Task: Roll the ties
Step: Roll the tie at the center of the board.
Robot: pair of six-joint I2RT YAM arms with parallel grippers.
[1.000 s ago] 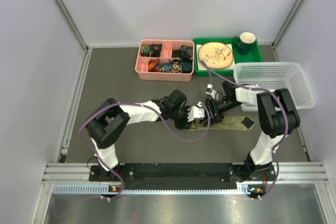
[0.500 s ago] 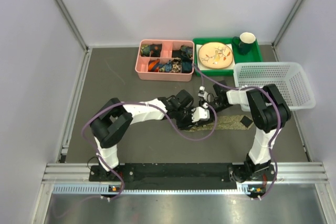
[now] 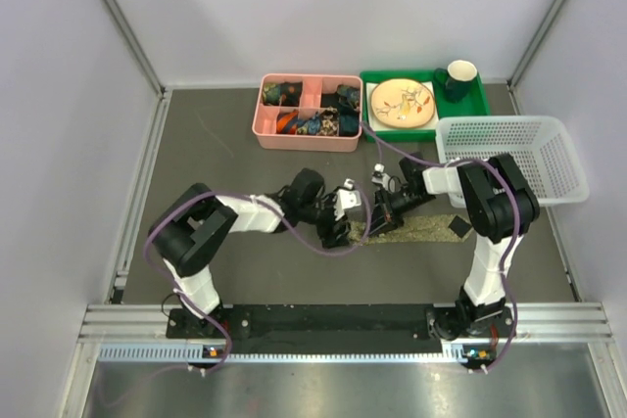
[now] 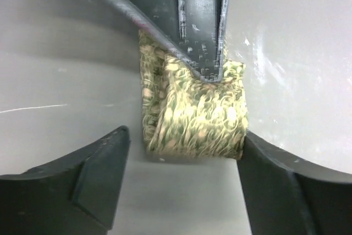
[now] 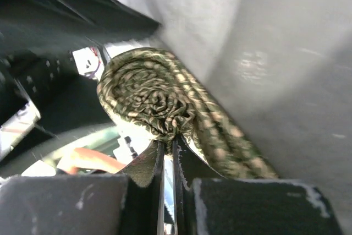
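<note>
Crosswise, tie [image 3: 423, 229], rolled end leftward

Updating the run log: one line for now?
tie: partly rolled, rest flat on table | left tool: open, astride rolled end | right tool: shut on rolled end

Top external looking down from above and behind the arm bases [image 3: 193, 321], taking in the whole table [image 3: 245, 276], left wrist viewing the rolled tie [image 4: 192, 115] from close above, right wrist facing its coiled end closer still, all three sharing that roll.
</note>
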